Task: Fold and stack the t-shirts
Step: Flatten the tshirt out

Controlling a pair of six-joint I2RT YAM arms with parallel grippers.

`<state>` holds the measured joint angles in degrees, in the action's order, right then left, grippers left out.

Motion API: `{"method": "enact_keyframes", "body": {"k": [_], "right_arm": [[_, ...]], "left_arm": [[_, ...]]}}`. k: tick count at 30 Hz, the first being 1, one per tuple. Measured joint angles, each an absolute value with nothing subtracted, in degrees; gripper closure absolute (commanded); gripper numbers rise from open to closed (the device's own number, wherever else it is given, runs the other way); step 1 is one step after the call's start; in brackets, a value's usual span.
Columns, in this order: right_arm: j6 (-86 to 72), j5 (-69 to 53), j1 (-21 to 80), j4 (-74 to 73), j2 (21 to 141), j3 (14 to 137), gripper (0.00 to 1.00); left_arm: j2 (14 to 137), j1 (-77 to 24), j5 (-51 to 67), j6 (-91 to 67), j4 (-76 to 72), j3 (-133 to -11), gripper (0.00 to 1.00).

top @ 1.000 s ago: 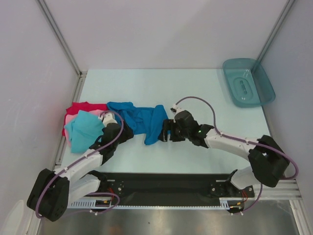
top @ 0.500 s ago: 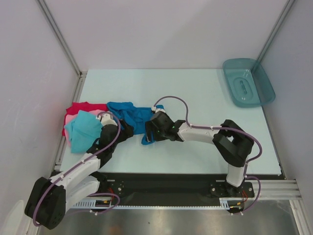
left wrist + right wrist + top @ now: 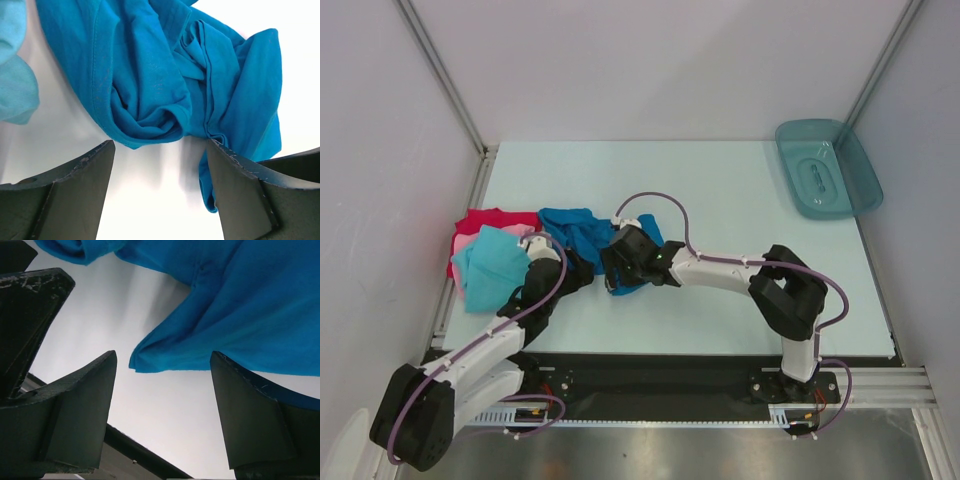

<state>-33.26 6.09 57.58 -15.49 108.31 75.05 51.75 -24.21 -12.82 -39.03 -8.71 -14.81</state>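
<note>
Blue t-shirt (image 3: pixel 575 226) lies bunched between left jaws and right jaws, both released. Closing here could pinch several layers and tangle the fold.

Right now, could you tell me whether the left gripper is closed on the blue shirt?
No, the left gripper stands open, and the blue shirt lies crumpled ahead of its spread fingers, not pinched between them.

A teal translucent tray (image 3: pixel 827 167) sits at the far right corner of the pale bench (image 3: pixel 720 190), set slightly askew (an oval moulding shows in its floor). Plain grey walls (image 3: pixel 650 60) close in three sides, with slanting metal posts (image 3: pixel 440 72) at the back corners. A black rail (image 3: pixel 660 385) runs along the near edge.
</note>
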Motion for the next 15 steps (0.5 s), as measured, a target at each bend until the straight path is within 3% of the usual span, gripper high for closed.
{"method": "enact_keyframes", "body": {"k": [15], "right_arm": [[-32.93,5.54,57.28,-18.39,115.07,79.7,0.21]], "left_arm": [[48.95,-24.21,-12.16,-38.98,-8.36,-14.81,0.21]]}}
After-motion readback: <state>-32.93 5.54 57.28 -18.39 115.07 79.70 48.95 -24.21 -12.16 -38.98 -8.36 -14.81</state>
